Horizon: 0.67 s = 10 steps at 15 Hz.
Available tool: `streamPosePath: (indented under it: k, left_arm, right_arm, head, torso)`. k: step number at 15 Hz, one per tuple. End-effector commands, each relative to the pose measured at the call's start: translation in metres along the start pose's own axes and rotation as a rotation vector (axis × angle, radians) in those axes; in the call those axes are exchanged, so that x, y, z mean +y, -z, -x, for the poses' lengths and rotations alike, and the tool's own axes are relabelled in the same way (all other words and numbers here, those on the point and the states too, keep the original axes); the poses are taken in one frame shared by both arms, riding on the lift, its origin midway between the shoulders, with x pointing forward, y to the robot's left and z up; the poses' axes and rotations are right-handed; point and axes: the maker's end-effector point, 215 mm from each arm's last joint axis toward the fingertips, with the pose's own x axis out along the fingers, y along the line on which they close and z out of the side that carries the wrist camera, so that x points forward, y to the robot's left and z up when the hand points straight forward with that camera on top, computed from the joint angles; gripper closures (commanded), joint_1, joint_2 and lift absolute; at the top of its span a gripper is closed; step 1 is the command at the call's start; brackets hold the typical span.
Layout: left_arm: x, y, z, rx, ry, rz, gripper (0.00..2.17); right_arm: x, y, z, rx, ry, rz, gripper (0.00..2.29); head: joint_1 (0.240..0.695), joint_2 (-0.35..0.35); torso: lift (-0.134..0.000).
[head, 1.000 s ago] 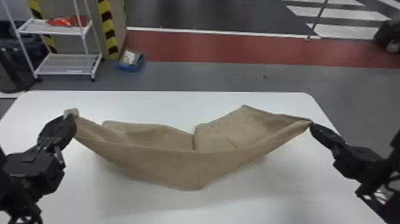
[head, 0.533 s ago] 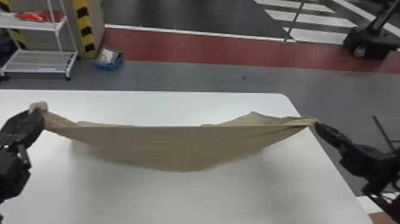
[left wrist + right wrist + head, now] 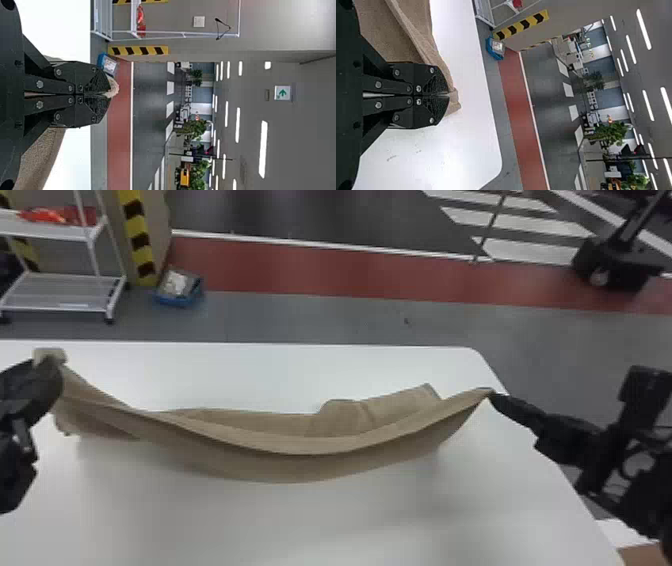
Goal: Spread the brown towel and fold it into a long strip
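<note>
The brown towel [image 3: 300,465] hangs in a slack curve over the white table [image 3: 325,530], slung between my two claws. My left claw [image 3: 49,371] has one end of it, over the left part of the table; my right claw [image 3: 492,394] has the other end, near the table's right edge. Between them the cloth sags into a long trough, its upper edge dipping in the middle and a rounded belly drooping below. I can't tell whether that belly touches the table. Behind the sagging edge, on the right side, another part of the towel shows as a bent, wrinkled flap with a raised corner. Below my left claw some loose cloth hangs in an uneven bunch. In the left wrist view, my left claw [image 3: 106,94] is closed, its fingers together, with a pale tuft of cloth poking out past the tips. In the right wrist view, my right claw [image 3: 445,95] is pinched just as tightly on a fold, and a small corner sticks out beyond the tips. Past the table, a blue bin [image 3: 180,301] sits on the floor beside a yellow-and-black striped post [image 3: 137,237], near a white rack [image 3: 65,290] with something red [image 3: 55,215] on its upper shelf.
</note>
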Motion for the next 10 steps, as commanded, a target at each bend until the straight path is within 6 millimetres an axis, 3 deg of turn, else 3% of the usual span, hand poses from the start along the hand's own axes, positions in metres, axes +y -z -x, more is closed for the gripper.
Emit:
streamPosePath:
  k: [1,3,4,8,10]
  left_arm:
    - [0.01,0.024,-0.007,0.042,-0.018,-0.003,1.65]
    - [0.021,0.054,-0.012,0.093,-0.049,-0.002,1.63]
    - [0.025,0.07,-0.014,0.117,-0.057,-0.001,1.43]
    - [0.044,0.152,-0.029,0.237,-0.089,-0.002,1.39]
    - [0.053,0.176,-0.034,0.256,-0.101,-0.003,1.1]
  right_arm:
    - [0.006,0.004,-0.02,0.024,-0.011,0.003,1.48]
    - [0.009,0.012,-0.025,0.037,-0.016,0.007,1.48]
    - [0.007,0.017,-0.026,0.043,-0.014,0.0,1.48]
    - [-0.005,0.016,-0.019,0.03,0.006,-0.005,1.48]
    - [-0.01,0.013,-0.016,0.022,0.011,-0.008,1.48]
  head:
    - [0.695,-0.182]
    - [0.695,-0.16]
    - [0.695,-0.141]
    - [0.695,-0.122]
    - [0.695,-0.119]
  torso:
    - [-0.123]
    - [-0.123]
    - [-0.123]
    - [-0.123]
    - [-0.123]
